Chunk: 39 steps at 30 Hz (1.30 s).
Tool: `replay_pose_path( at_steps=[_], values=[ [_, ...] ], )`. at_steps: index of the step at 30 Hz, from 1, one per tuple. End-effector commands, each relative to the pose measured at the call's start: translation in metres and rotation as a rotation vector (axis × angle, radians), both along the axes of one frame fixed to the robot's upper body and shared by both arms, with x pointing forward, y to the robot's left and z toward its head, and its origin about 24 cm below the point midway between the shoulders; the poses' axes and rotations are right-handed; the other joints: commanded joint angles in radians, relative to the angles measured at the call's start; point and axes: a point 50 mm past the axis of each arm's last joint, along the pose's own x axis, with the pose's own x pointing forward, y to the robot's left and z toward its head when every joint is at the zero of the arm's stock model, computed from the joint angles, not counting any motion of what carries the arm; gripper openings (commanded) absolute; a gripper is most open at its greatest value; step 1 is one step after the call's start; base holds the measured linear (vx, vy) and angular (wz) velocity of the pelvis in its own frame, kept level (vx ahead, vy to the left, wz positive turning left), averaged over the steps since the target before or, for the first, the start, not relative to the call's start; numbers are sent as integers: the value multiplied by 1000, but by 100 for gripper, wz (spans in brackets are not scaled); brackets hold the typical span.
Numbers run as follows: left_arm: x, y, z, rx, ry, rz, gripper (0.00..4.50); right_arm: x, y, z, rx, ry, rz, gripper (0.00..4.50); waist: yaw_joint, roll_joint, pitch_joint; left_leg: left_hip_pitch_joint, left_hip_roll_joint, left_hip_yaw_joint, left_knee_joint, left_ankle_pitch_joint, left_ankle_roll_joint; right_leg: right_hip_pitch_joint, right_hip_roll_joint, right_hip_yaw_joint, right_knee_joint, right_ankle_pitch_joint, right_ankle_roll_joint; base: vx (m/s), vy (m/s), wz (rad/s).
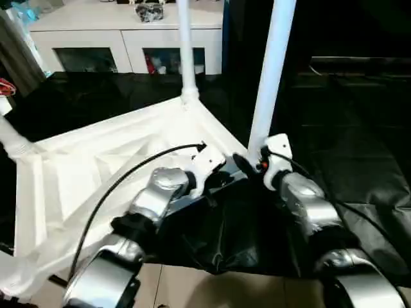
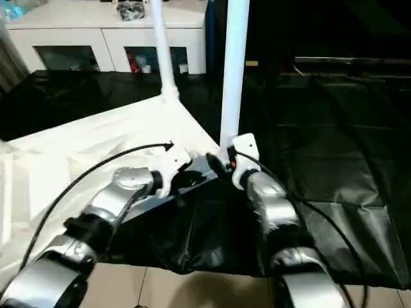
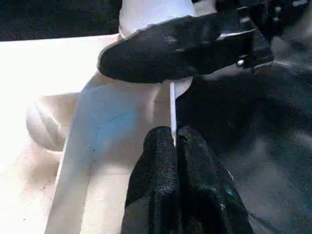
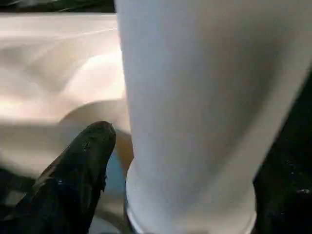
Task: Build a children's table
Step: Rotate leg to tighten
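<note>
The white tabletop (image 1: 96,167) lies upside down, ribbed side up, on the black-draped table. Four white legs stand in its corner sockets: a far one (image 1: 186,51), a left one (image 1: 9,138), a near left one and a near right one (image 1: 273,70). My left gripper (image 3: 174,134) is shut on the thin rim of the tabletop, close to the near right corner. Around the base of that near right leg (image 4: 195,97) sits my right gripper (image 1: 247,163), open. One of its fingers (image 4: 83,161) stands a little off the tube, and the other is hidden behind it.
The black-draped table (image 1: 359,160) stretches to the right and back. A white cabinet (image 1: 128,38) with glass doors stands behind it. Pale floor (image 1: 212,289) shows beyond the table's near edge. A black cable (image 1: 128,170) arcs over my left forearm.
</note>
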Motion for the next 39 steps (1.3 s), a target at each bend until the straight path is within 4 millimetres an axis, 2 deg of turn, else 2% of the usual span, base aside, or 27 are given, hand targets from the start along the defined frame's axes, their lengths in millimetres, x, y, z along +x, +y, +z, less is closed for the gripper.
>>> replay_pose_path(
  at_steps=[1,5,6,9,14,20,25,28,31,32,33,34,35,37,38,39],
  values=[
    [-3,-7,18,-91,-67,-117,0,-9,6,0,-4,9,161,394,4,-18,-69,10,35,-5,-65,-207,111,58,-56,42,-68,-203,-240,0,0,0],
    [-7,2,17,-81,-52,-168,0,-17,-1,2,-27,8,283,394,6,-18,-68,11,36,-5,-66,-225,101,57,-55,43,-68,-233,-235,0,0,0],
    [-9,8,17,-74,-41,-190,0,-23,-5,3,-33,16,350,394,6,-18,-68,10,36,-5,-67,-225,100,57,-55,43,-68,-233,-236,0,0,0],
    [-11,12,17,-68,-29,-210,0,-27,-7,5,-27,28,402,394,8,-20,-69,10,37,-5,-66,-218,105,58,-55,44,-65,-220,-237,0,0,0],
    [-19,26,18,-64,24,-300,0,-39,-10,10,-7,70,551,347,12,-19,-68,9,38,-4,-67,-217,107,55,-54,44,-65,-228,-239,0,0,0],
    [-24,30,18,-56,55,-338,0,-44,-8,9,-12,93,597,303,13,-19,-65,13,39,-6,-71,-238,83,52,-54,46,-68,-261,-232,0,0,0],
    [-22,32,19,-56,45,-324,0,-50,-5,6,-12,116,621,276,16,-21,-67,12,37,-5,-69,-218,84,53,-55,46,-67,-240,-231,0,0,0],
    [-17,28,19,-57,17,-260,0,-46,-1,2,-16,105,553,272,19,-20,-67,14,39,-5,-69,-216,80,51,-55,46,-69,-253,-226,0,0,0],
    [-9,25,19,-54,-9,-167,0,-37,2,-3,-39,78,418,270,12,-22,-63,15,36,-6,-72,-241,57,49,-56,46,-74,-295,-213,0,0,0],
    [-5,23,19,-59,-18,-123,0,-32,2,-6,-54,81,335,269,7,-22,-63,15,32,-7,-72,-248,45,49,-56,45,-75,-315,-208,0,0,0],
    [1,18,20,-64,-36,-46,0,-22,4,-13,-78,81,178,269,4,-28,-63,15,32,-8,-73,-248,40,50,-56,45,-77,-326,-203,0,0,0],
    [3,16,20,-65,-42,-26,0,-19,4,-14,-83,82,136,269,-3,-23,-61,16,30,-9,-75,-263,27,48,-56,43,-79,-353,-197,0,0,0],
    [6,13,21,-63,-52,9,0,-15,7,-16,-69,90,72,269,-8,-23,-62,15,29,-10,-75,-267,26,48,-57,44,-80,-358,-191,0,0,0],
    [13,6,22,-60,-74,97,0,-8,14,-19,-37,110,-67,269,-8,-23,-64,17,30,-9,-72,-254,29,48,-57,46,-80,-333,-191,0,0,0],
    [13,6,22,-60,-74,97,0,-8,14,-19,-37,110,-67,269,-11,-24,-65,13,29,-8,-72,-236,34,50,-55,46,-77,-302,-197,0,0,0],
    [17,0,23,-70,-85,155,0,-3,22,-19,-10,119,-124,269,-10,-25,-68,12,28,-8,-70,-222,38,53,-55,45,-74,-282,-200,0,0,0]
  ],
)
